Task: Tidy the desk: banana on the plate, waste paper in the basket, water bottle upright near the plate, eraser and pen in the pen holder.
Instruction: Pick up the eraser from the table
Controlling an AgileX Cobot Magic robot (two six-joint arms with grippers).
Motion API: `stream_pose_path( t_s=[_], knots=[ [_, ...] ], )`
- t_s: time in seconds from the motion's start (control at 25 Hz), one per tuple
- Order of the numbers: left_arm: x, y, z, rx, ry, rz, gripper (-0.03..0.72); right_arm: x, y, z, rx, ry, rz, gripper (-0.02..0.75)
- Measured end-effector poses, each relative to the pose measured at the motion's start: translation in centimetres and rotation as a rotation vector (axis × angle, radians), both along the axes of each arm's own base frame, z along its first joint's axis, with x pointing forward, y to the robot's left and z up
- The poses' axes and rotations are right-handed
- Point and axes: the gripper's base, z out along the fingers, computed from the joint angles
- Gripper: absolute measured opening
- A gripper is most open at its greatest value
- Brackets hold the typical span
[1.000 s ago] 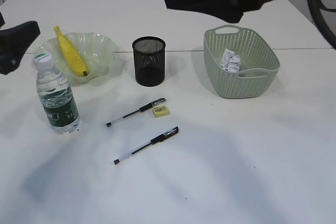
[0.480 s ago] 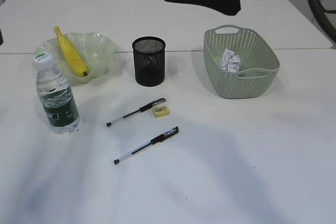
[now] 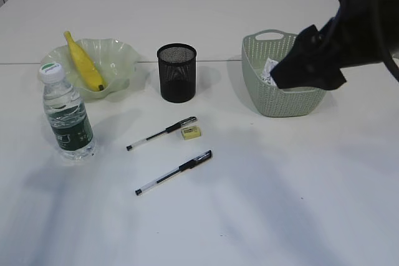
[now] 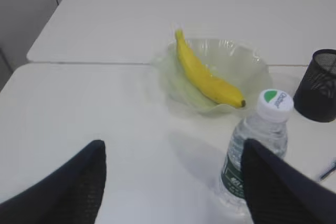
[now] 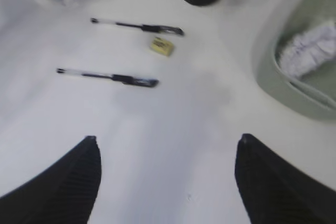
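Note:
The banana [image 3: 83,62] lies in the ruffled green plate [image 3: 121,54]. The water bottle [image 3: 67,114] stands upright in front of the plate. The waste paper [image 3: 269,70] lies in the sage-green basket [image 3: 262,101]. The black mesh pen holder [image 3: 177,72] stands mid-desk. Two pens [image 3: 162,133] [image 3: 174,172] and the pale yellow eraser [image 3: 191,131] lie on the white desk [image 3: 280,185]. My right gripper [image 3: 305,66] hangs open and empty in front of the basket; its wrist view shows the pens [image 5: 137,26] [image 5: 107,76] and eraser [image 5: 162,46] ahead. My left gripper [image 4: 170,153] is open, left of the bottle [image 4: 254,145], out of the exterior view.
The basket [image 5: 294,85] with the paper [image 5: 310,51] sits at the right of the right wrist view. The plate [image 4: 241,64] with the banana [image 4: 207,77] and the pen holder [image 4: 317,85] lie beyond the left gripper. A table seam runs behind the plate.
My right arm has swung from the top middle down to the right, now in front of the basket. My left gripper has left the exterior view. The objects have not moved.

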Motion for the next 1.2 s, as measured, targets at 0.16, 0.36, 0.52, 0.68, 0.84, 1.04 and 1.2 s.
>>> stream_pose_path(
  t_s=[0.16, 0.36, 0.52, 0.68, 0.84, 1.04, 1.2],
  knots=[
    [-0.6, 0.3, -0.3, -0.053, 0.129, 0.068, 0.571, 0.0, -0.9, -0.4, -0.066, 0.044, -0.091, 0.587],
    [-0.9, -0.5, 1.9, -0.072, 0.26, 0.067, 0.567, 0.0, -1.0, -0.5, -0.066, 0.058, -0.114, 0.587],
    [-1.6, -1.7, 4.1, -0.086, 0.367, -0.005, 0.54, -0.1, -1.1, -0.5, -0.066, 0.063, -0.117, 0.587],
    [-2.4, -2.3, 5.1, -0.105, 0.472, -0.06, 0.529, -0.2, -1.1, -0.6, -0.074, 0.081, -0.117, 0.587],
    [-3.2, -2.6, 4.9, -0.135, 0.574, -0.075, 0.527, -0.3, -1.1, -0.7, -0.08, 0.096, -0.117, 0.587],
    [-4.3, -2.8, 4.7, -0.162, 0.652, -0.085, 0.527, -0.4, -0.8, -0.7, -0.084, 0.097, -0.105, 0.587],
    [-5.1, -2.5, 5.2, -0.156, 0.611, -0.085, 0.527, 0.0, 1.2, -1.5, -0.106, 0.141, -0.049, 0.587]
  ],
)
